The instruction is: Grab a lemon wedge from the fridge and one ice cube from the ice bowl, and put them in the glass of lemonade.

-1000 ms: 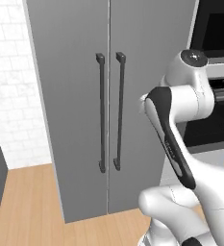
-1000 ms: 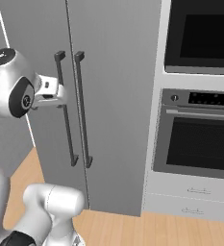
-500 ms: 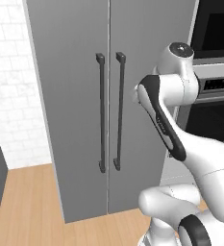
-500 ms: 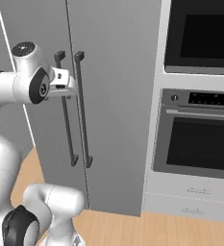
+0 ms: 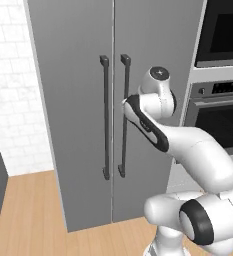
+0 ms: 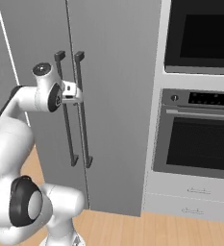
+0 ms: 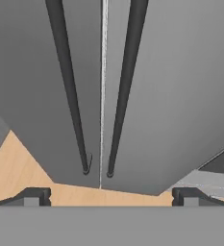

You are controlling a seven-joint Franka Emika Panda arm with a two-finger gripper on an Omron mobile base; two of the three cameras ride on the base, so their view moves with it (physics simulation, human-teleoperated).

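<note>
Matt grey fridge [image 5: 78, 100] doors, black bar handles [image 5: 106, 120] — pale wood-plank floor [image 5: 33, 210], glossy black oven [image 6: 200, 144].

Arm raised at chest height, elbow bent, forearm reaching forward with the wrist turned downward. End effector [image 7: 111, 196] wide open, two dark fingertips [image 7: 34, 196] far apart at the bottom of the hand view, nothing between them. In the right base view, white hand block [image 6: 71, 93] tilted and pointing downward.
</note>
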